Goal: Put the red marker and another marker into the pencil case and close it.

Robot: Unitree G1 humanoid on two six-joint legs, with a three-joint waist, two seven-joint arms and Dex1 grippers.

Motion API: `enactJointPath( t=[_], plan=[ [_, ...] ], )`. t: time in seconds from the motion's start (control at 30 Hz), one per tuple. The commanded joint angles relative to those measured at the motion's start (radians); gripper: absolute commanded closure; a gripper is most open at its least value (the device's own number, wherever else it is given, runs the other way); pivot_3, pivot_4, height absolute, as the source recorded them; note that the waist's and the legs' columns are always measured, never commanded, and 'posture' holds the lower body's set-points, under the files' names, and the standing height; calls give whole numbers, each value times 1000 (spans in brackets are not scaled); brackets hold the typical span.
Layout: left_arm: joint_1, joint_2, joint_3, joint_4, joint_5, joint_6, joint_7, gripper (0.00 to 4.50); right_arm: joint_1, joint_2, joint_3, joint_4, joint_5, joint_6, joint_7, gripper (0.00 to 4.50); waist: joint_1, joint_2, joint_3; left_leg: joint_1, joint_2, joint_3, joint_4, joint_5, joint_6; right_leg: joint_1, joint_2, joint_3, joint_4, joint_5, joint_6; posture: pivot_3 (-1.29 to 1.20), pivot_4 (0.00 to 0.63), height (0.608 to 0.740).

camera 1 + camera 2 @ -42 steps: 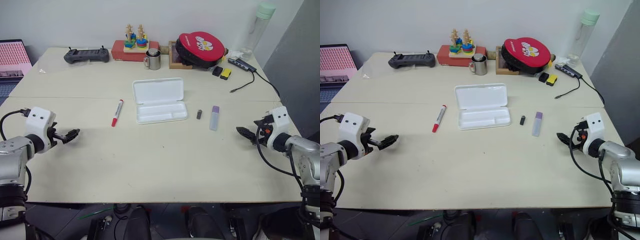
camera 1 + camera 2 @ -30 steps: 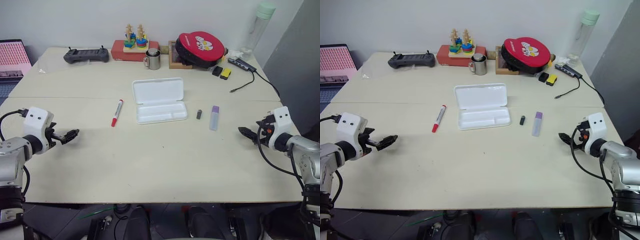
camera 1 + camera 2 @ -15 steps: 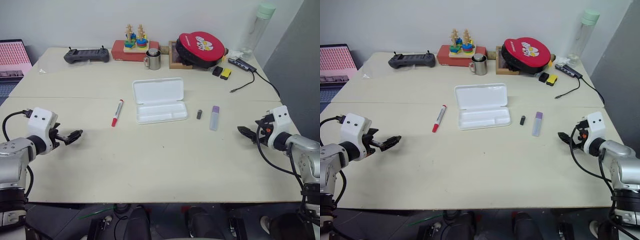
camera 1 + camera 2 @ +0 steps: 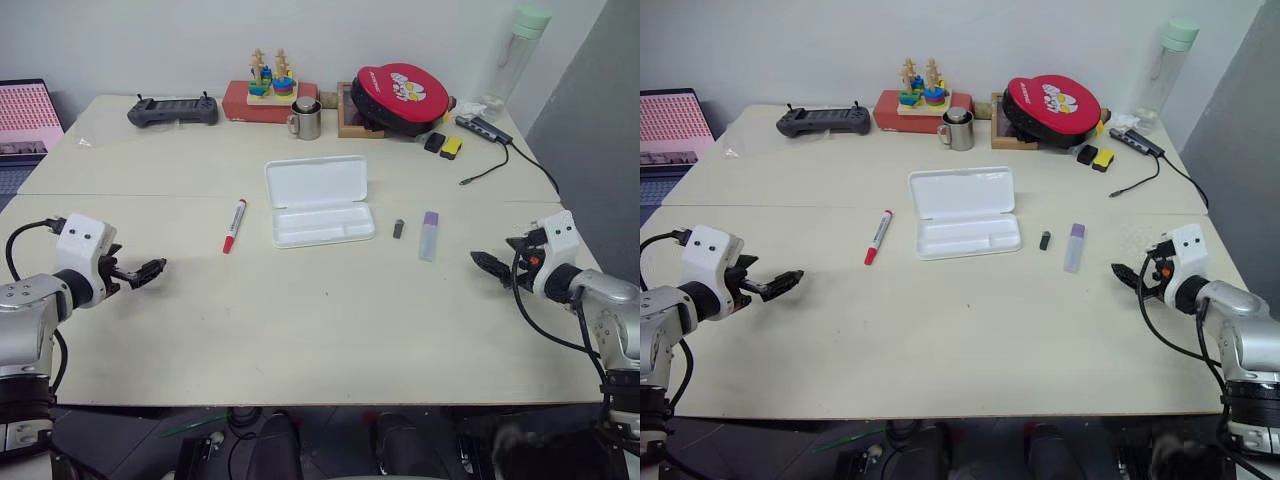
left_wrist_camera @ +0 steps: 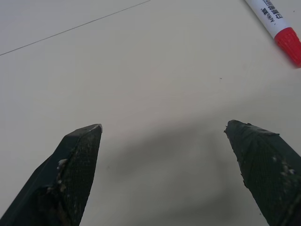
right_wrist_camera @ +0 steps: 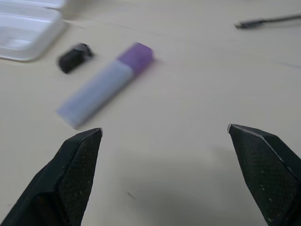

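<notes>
The white pencil case (image 4: 319,198) lies open in the middle of the table, lid folded back, tray bare. To its left lies the red marker (image 4: 234,225); its red end (image 5: 288,43) shows in the left wrist view. To the case's right lies the other marker (image 4: 429,236), pale with a purple cap, also seen ahead of the right fingers (image 6: 104,84). My left gripper (image 4: 150,270) hovers open near the table's left front, well short of the red marker. My right gripper (image 4: 487,264) stands open at the right, a short way from the purple-capped marker.
A small dark block (image 4: 398,229) lies between the case and the purple-capped marker. Along the back stand a game controller (image 4: 172,110), a wooden stacking toy (image 4: 270,85), a metal mug (image 4: 306,119), a red round pouch (image 4: 400,95), a bottle (image 4: 518,55) and a cabled hub (image 4: 485,130).
My right gripper has shifted a little left, toward the purple-capped marker. The left gripper has shifted a little right, toward the red marker, and both remain open.
</notes>
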Motion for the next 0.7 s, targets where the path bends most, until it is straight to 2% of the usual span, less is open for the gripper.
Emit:
enactJointPath(
  t=[0.03,0.1,0.2,0.37,0.53,0.7],
  plan=[
    [-47,-44,-27,-50,-33,-36,-33,0,-139,-17,168,-30,-16,-40,169,5,-2,1,0,0,0,0,1,0,0,0,0,0,0,0,0,0,150,740],
    [-78,-91,-21,-61,-59,-51,-29,0,-229,-1,251,31,-50,-58,230,5,-3,1,1,0,0,0,3,0,0,0,0,1,0,2,3,0,150,740],
    [-94,-136,-19,-93,-96,-47,-41,0,-317,26,310,115,-80,-89,272,5,-2,-1,0,0,0,0,4,0,0,1,0,0,0,3,4,0,150,740],
    [-82,-249,-78,-262,-174,-28,-63,0,-577,189,465,465,-221,-248,346,5,-2,0,0,0,0,0,4,0,0,1,0,0,0,5,0,0,150,740],
    [-88,-314,-90,-354,-253,4,-57,0,-721,290,507,738,-299,-378,390,5,-1,0,0,-1,0,-2,3,0,0,1,1,-1,0,5,-1,0,150,740],
    [-106,-344,-106,-383,-262,14,-38,0,-839,367,518,960,-368,-471,420,5,0,0,0,-1,0,-2,3,0,0,1,1,-1,0,5,-1,0,150,740]
  ],
)
